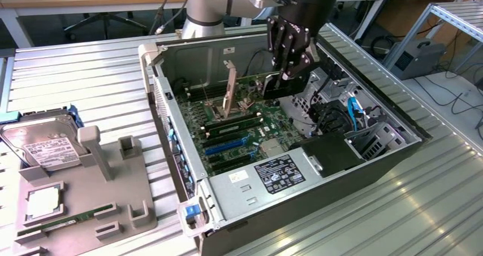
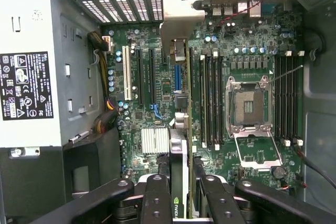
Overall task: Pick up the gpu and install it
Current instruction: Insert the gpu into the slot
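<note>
Wrist view shows my end effector (image 2: pixel 179 176) clenched on the gpu (image 2: pixel 179 142), held edge-on just above the motherboard (image 2: pixel 152 114) inside the case (image 2: pixel 317 103); it seems light, stiff and fragile, best gripped along its top edge.

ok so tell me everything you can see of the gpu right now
The gpu is a thin flat card seen edge-on. It has a dark board, a black face with a small green logo, and a pale metal bracket at the end toward the rear vents. It stands upright on its long edge over the motherboard, beside the RAM slots. The end effector pinches its other end. Whether its lower edge sits in a slot cannot be told.
</note>
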